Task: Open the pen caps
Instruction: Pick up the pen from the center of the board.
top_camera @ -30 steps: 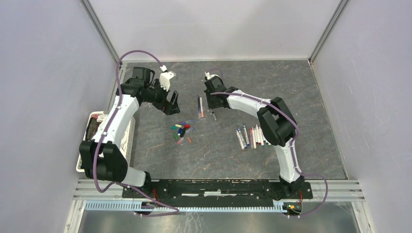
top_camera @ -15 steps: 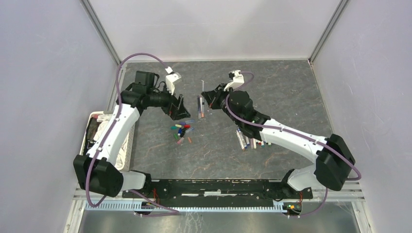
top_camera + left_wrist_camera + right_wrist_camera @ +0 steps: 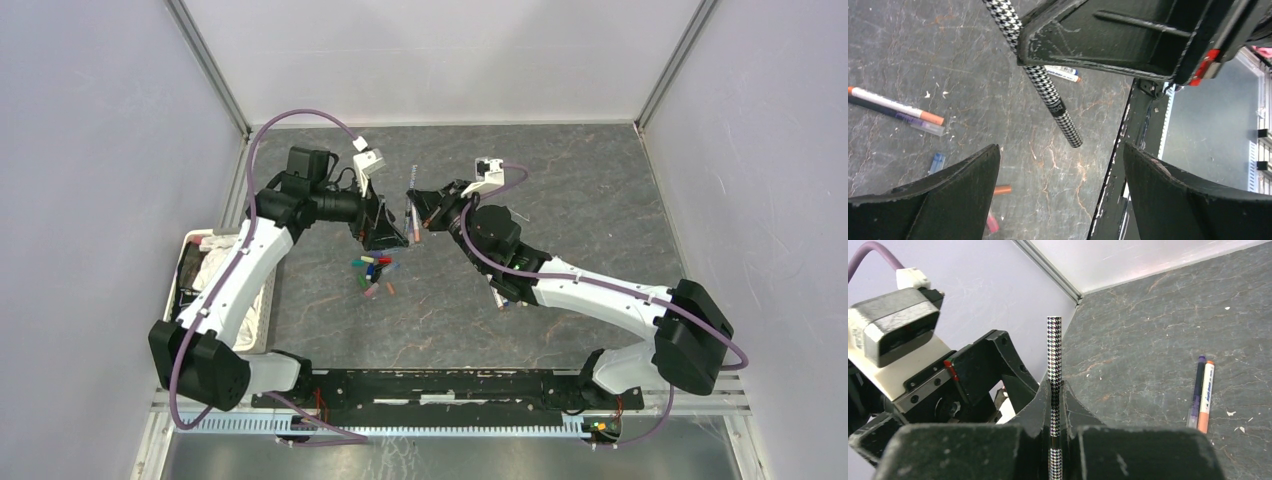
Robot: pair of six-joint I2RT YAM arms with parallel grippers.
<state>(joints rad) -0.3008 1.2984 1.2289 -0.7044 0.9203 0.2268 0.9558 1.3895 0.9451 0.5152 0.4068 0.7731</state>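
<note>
right hand [image 3: 1054, 390]: pinching houndstooth pen [image 3: 1054, 350] above tabletop [image 3: 600, 200] | left hand [image 3: 1060, 150]: spread wide, empty, facing pen's free end | loose pen caps [image 3: 373, 270]: heaped on tabletop near left hand | two pens [image 3: 895, 107]: flat on tabletop

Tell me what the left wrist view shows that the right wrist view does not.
Only left wrist: loose blue cap, brown cap and pink cap on the table. Only right wrist: the left arm's camera and a wall. Both: the houndstooth pen held by the right gripper, jaws shut, and the orange pen beside the purple pen.
</note>
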